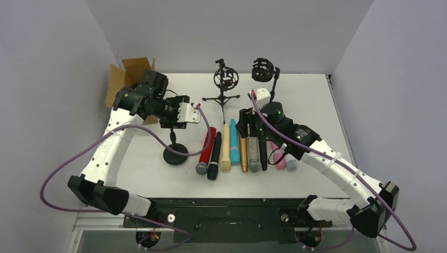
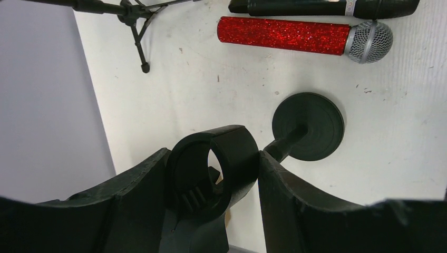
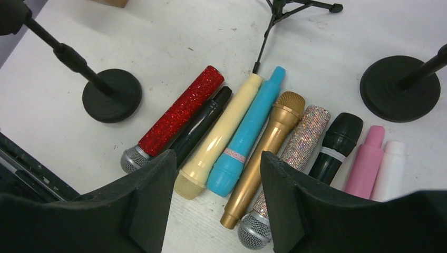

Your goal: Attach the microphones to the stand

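Several microphones lie side by side on the table: red [image 3: 182, 113], black [image 3: 203, 124], cream [image 3: 224, 126], teal [image 3: 250, 126], gold [image 3: 271, 142], glittery silver [image 3: 303, 139], a second black [image 3: 337, 145], pink [image 3: 366, 158] and white [image 3: 390, 168]. My right gripper [image 3: 217, 155] hovers open over the row, holding nothing. My left gripper [image 2: 212, 155] is shut on the black ring clip [image 2: 232, 158] of a round-based stand [image 2: 308, 126]. In the top view that stand [image 1: 175, 154] is left of the row, and the right gripper [image 1: 248, 124] is over the row's middle.
A tripod stand with a shock mount [image 1: 225, 79] is behind the row, and its leg [image 3: 269, 26] reaches toward the cream microphone. Another shock-mount stand [image 1: 263, 71] rises at the back right, with its round base [image 3: 400, 87] near the pink microphone. A cardboard box [image 1: 129, 76] sits at the back left.
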Controlling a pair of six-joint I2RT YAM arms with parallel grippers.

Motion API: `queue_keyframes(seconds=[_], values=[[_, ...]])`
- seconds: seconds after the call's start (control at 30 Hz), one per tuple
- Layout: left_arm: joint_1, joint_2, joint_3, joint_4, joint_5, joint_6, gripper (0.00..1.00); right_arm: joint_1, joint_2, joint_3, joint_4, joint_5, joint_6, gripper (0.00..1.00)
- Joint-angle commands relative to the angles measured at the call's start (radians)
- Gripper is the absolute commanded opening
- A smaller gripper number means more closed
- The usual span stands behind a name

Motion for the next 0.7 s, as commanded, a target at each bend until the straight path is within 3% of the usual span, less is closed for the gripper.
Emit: queue_keyframes(seconds=[0.0,0.5,0.63,0.67], values=[[-0.006,-0.098,-0.053,0.202,0.021,-0.133,0.07,-0.03,-0.02,-0.028,0.044,-0.031,0.005,0.55],[-0.107,-0.14,-0.168,0.336,-0.059,-0.31,0.07,-0.087,-0.017,-0.111,0.064,-0.031,0.027,0.55],[-0.118,-0.135,-0.173,0.329,-0.08,-0.322,0.27,-0.086,0.001,-0.114,0.056,-0.031,0.029,0.55],[-0.119,-0.133,-0.172,0.325,-0.086,-0.326,0.39,-0.087,0.006,-0.117,0.056,-0.031,0.032,0.55]])
